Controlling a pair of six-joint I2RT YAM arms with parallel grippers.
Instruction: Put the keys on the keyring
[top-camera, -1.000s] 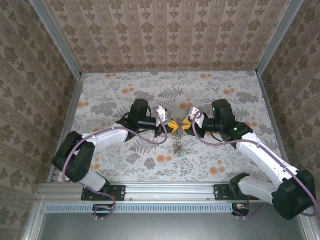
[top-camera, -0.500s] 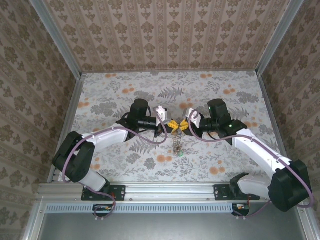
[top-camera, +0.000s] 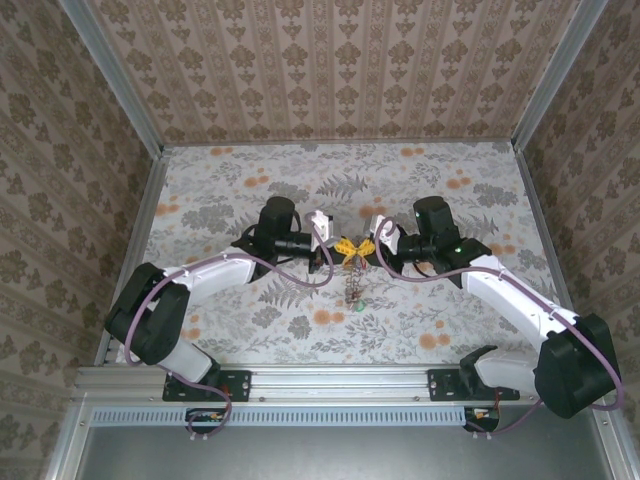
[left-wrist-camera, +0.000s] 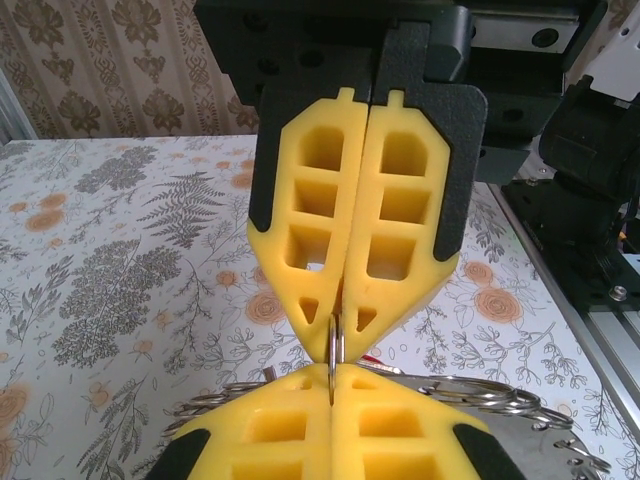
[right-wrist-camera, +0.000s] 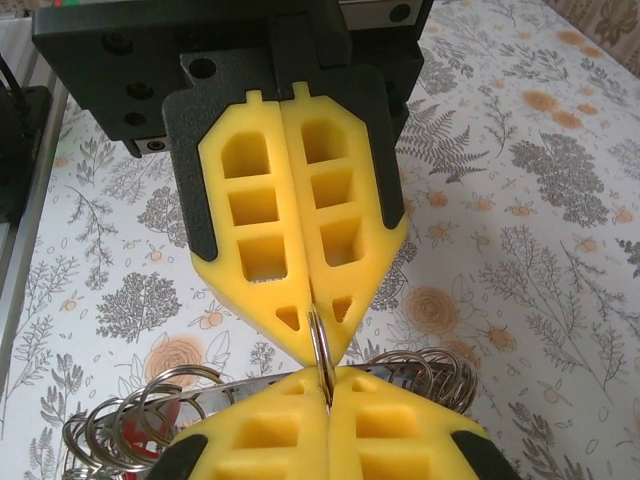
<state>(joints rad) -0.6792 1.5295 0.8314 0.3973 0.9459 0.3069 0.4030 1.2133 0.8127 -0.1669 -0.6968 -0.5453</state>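
The two grippers met tip to tip over the middle of the table (top-camera: 250, 180), the left gripper (top-camera: 341, 250) and the right gripper (top-camera: 366, 250) nearly nose to nose. Each pair of jaws was closed on the same thing: the keyring (left-wrist-camera: 333, 348), a thin silvery hoop pinched in the seam between the yellow pads. From both wrist cameras the hoop showed edge-on, an upright sliver running from one gripper's tips straight into the other's, so its flat plane lay in line with both seams. Neither arm was nearer than the other, as both touched it. The keys (top-camera: 354, 287) hung in a bunch just below the meeting tips, their long axes pointing down. Counted: two grippers, one hoop, and one green key head at the bottom of the bunch; the other keys were too small and crowded to number. A cluster of small rings (right-wrist-camera: 130, 425) fanned out behind the right gripper's pads, overlapping too much to count. The next move, as I judged it, would turn on that shared grip, since the hoop could hardly be worked while both held it
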